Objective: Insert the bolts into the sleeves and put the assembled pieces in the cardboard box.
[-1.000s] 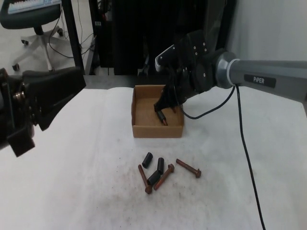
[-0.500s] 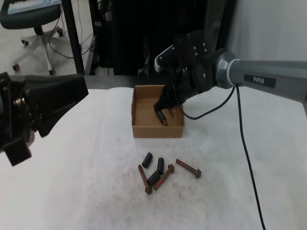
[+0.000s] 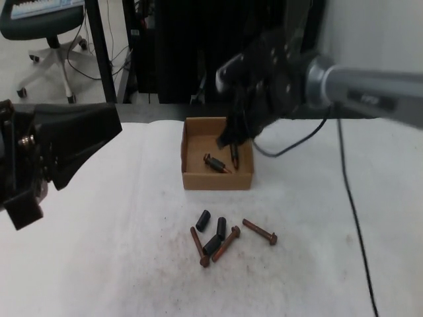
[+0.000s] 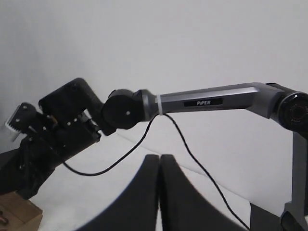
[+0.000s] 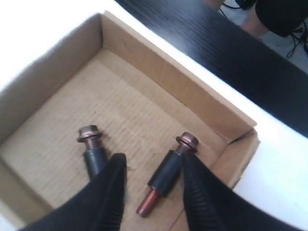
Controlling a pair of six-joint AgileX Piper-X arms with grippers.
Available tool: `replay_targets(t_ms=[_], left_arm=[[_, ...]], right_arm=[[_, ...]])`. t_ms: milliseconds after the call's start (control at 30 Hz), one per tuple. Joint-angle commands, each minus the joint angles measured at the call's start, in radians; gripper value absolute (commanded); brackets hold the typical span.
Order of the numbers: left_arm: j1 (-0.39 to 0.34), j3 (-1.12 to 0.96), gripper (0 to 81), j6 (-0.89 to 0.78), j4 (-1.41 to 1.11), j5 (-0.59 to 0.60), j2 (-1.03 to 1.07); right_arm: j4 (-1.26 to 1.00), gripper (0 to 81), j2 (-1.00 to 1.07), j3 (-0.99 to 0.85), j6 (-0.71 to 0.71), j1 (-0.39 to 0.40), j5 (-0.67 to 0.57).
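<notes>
While the right gripper point(image 5: 153, 166) hangs spread above two assembled pieces point(image 5: 165, 177) in the cardboard box point(image 5: 159, 67), the left gripper point(image 4: 160, 192) is pressed together.

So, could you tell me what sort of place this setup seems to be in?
Most likely a robotics lab or workshop. A robot arm hangs over a white-covered bench that holds a cardboard box and loose bolts, and an office chair stands on the floor behind.

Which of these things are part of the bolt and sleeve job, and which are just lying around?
Job: cardboard box, assembled pieces inside it, loose bolts, loose sleeves, right gripper.
Lying about: office chair, cable.
</notes>
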Motion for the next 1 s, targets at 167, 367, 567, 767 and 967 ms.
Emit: replay_targets(t_ms=[167, 367, 567, 767, 967], left_arm=[[0.000, -0.001, 0.3, 0.020, -0.013, 0.007, -0.004], [0.000, -0.001, 0.3, 0.019, 0.046, 0.007, -0.004], [0.000, -0.001, 0.3, 0.027, 0.071, 0.024, -0.004], [0.000, -0.001, 0.3, 0.059, 0.073, 0.022, -0.004], [-0.021, 0.004, 0.3, 0.137, 0.202, 0.005, -0.030]], right_arm=[[0.313, 36.3, -0.169, -0.008, -0.009, 0.002, -0.278], [0.538, 26.8, -0.175, 0.001, -0.173, 0.012, -0.247], [0.544, 25.8, -0.175, 0.069, -0.292, 0.012, -0.155], [0.534, 25.8, -0.175, 0.152, -0.342, 0.012, -0.072], [0.487, 25.8, -0.175, 0.208, -0.342, 0.012, -0.068]])
